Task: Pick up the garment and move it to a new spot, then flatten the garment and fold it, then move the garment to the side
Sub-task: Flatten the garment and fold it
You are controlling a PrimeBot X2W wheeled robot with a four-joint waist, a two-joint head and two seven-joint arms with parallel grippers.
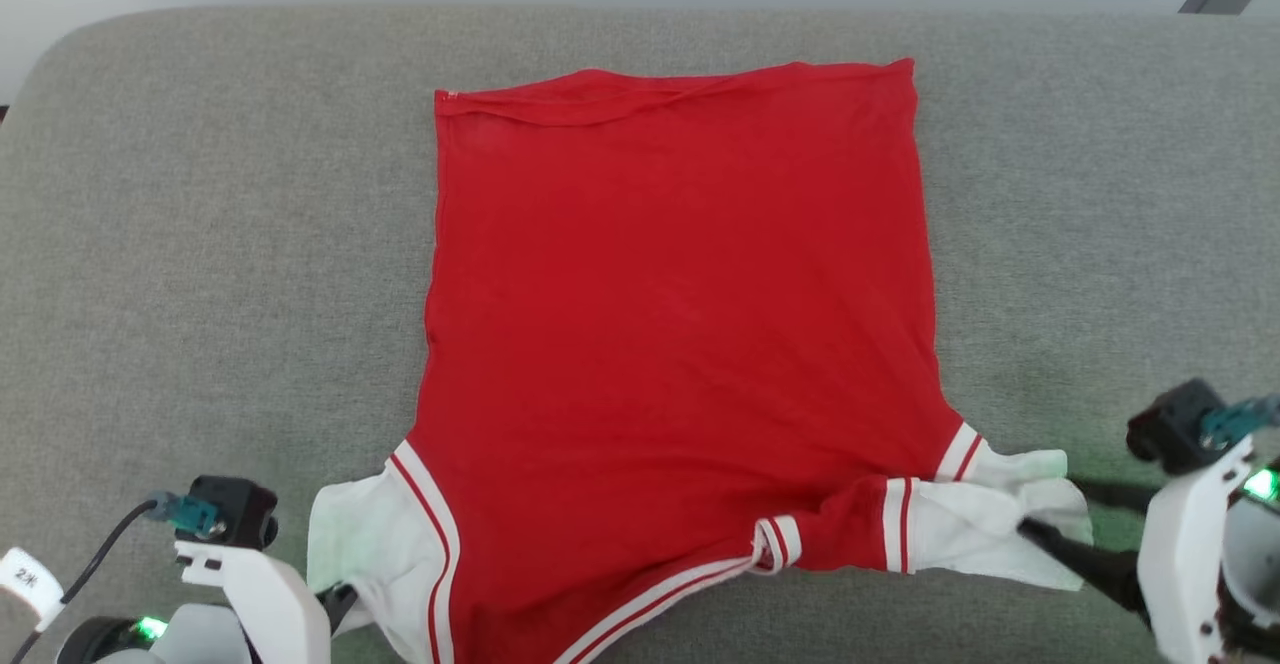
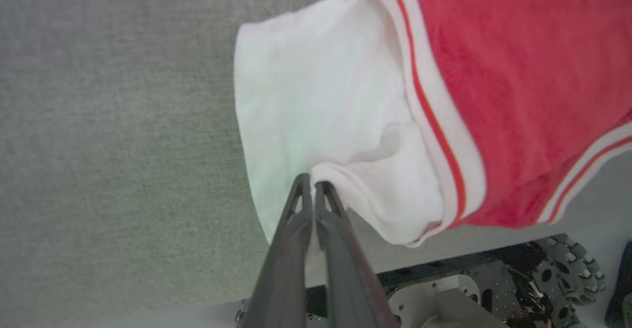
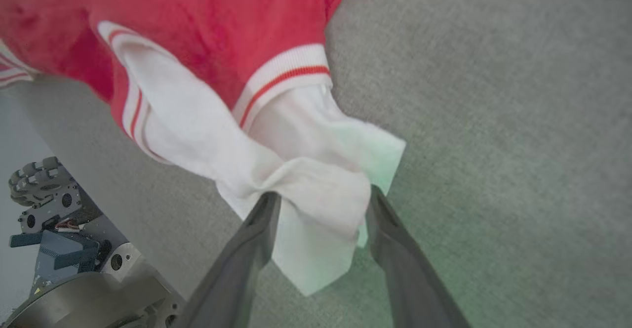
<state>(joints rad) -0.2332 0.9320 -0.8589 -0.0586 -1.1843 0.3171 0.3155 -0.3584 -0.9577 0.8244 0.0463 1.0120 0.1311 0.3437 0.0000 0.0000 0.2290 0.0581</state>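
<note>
Pinching the hem of the white left sleeve [image 2: 316,96] in my closed left gripper [image 2: 310,185], my right gripper [image 3: 323,202] wide open astride the bunched right sleeve [image 3: 316,184], I judge the red T-shirt [image 1: 680,274], nearly flat on the grey cushion [image 1: 200,194], moved but not yet smoothed or folded.

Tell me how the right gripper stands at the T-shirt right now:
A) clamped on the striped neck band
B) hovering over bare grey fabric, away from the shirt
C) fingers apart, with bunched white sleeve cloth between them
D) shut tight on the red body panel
C: in the right wrist view the right gripper has its fingers spread, with the bunched white sleeve of the T-shirt between them.
</note>
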